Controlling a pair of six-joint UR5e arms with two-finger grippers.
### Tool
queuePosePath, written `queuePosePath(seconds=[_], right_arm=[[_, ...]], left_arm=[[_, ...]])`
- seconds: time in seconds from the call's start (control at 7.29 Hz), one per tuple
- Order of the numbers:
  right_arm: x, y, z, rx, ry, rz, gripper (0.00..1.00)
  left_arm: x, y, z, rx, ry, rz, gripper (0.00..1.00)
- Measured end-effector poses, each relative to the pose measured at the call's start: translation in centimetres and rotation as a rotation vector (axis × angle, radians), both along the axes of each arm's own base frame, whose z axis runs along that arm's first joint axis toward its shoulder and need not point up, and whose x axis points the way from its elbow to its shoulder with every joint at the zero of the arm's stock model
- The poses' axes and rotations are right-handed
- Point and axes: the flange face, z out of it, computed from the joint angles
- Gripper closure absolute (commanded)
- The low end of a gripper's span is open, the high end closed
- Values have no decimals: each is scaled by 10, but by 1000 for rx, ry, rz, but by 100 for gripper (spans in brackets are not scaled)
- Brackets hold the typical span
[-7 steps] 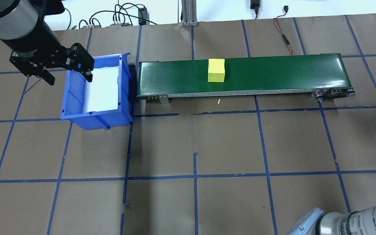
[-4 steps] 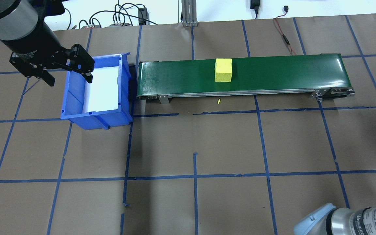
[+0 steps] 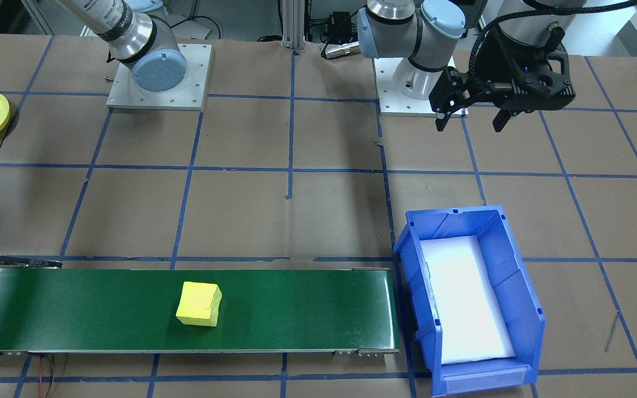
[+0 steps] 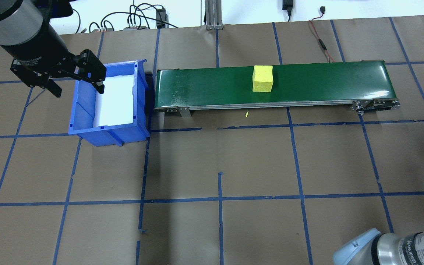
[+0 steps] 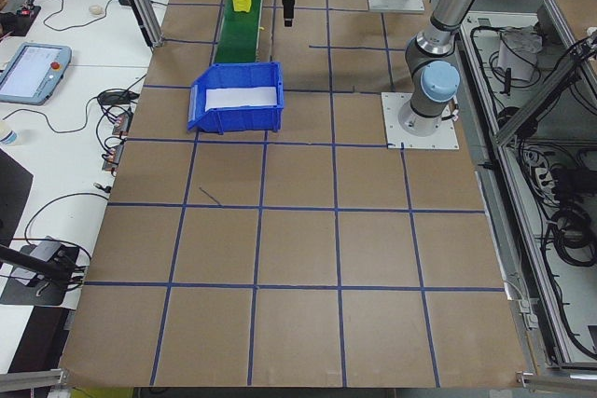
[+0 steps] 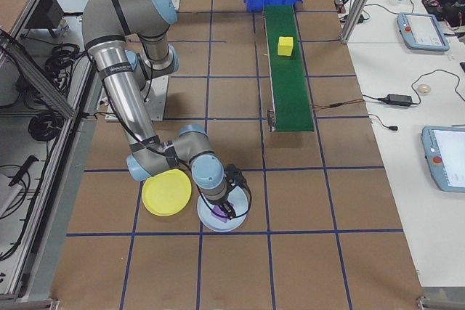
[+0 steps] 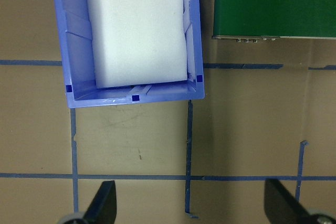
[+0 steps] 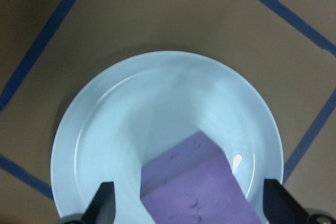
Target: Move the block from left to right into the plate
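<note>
Right gripper hangs with its fingers apart and nothing between them, directly over a pale plate that holds a purple block. Just beside that pale plate, on the side towards the robot's base, lies the yellow plate, bare, which I take as the goal. The step in hand looks like waiting for, then fetching, the yellow block, so this gripper is best raised clear of the pale plate and carried out to the belt's nearer end with its jaws wide. It should come down square on two flat faces of the block and time the closing if the belt is running, which a single moment cannot show. The purple block below should be left alone. The yellow block sits well apart from this gripper, upright near the middle of the belt, with bare green on either side of it. Farther again, past the belt's far end, stands the bin with a white liner. The left gripper hovers near the bin's edge, fingers spread and empty, well away from the yellow block.
</note>
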Motion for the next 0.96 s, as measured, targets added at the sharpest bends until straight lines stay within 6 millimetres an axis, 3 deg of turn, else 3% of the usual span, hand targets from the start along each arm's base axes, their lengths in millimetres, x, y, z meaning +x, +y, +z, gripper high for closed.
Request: queuePosePath(seconds=[0.14,0.27,0.55,0.69,0.96], right_arm=[[30,-31,11,-23,-23,-25,1],[81,-71,30,-20,-56,-52,3],[210,-144,69,-2,-109,-135,4],[275,-170,81,2,-129,-195,2],[410,-211,79,36,-187,-354,0]], left_arm=[[0,0,0,0,0,0,0],[0,0,0,0,1,0,0],[0,0,0,-2,3,1,0],[0,0,0,-2,3,1,0],[0,0,0,-2,3,1,0]])
